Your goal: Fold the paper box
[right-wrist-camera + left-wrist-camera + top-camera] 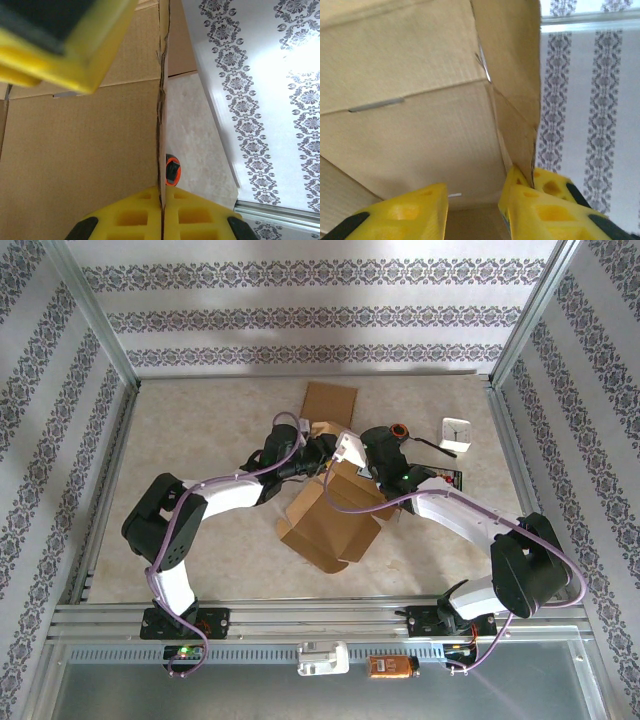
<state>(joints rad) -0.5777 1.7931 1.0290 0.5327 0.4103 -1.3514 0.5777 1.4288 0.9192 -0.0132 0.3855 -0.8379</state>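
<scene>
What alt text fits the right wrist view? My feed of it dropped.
The right hand, its yellow fingers shut, pinches the thin edge of a brown corrugated cardboard box panel. Another yellow finger with a black pad looms at top left; right of the edge lie the beige marbled table, a small orange-and-black object and patterned wallpaper.

The paper box (420,125) runs off the top, left and bottom edges of the left wrist view. In the right wrist view a blurred yellow-and-black block (60,40) is cut off at the top corner, and an orange object (172,169) sits half hidden behind the cardboard's edge
</scene>
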